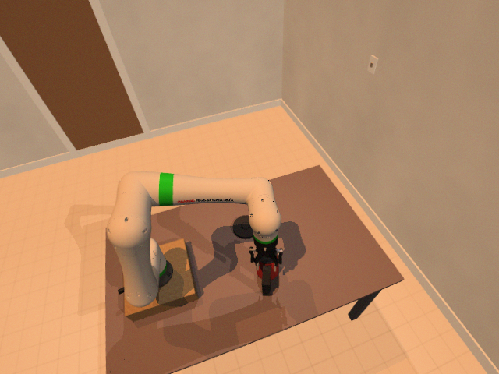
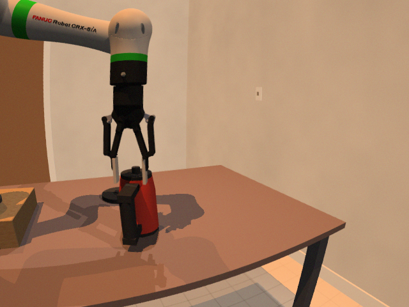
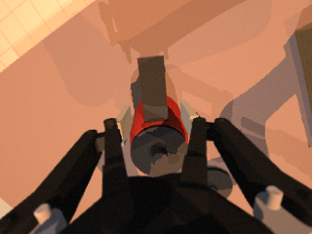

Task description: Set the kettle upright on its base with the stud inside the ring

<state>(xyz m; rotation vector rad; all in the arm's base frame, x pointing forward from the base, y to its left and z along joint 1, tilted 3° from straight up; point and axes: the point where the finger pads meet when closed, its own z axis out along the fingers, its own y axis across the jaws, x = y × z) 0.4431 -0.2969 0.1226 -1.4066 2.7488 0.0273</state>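
Exterior view, left to right: wooden block (image 2: 16,214) at the table's (image 2: 264,211) edge, then the black base (image 2: 110,195) lying flat, partly hidden behind the red kettle (image 2: 145,204). Kettle's upright on the tabletop, not on the base, black handle (image 2: 128,214) facing the camera. Gripper (image 2: 130,171) hangs straight down over the lid, about half open, fingertips (image 2: 115,172) straddling the kettle's top on either side, gripping nothing.

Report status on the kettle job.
Gripper open, straddling kettle top. Kettle upright on table, off its base. Nothing gripped.
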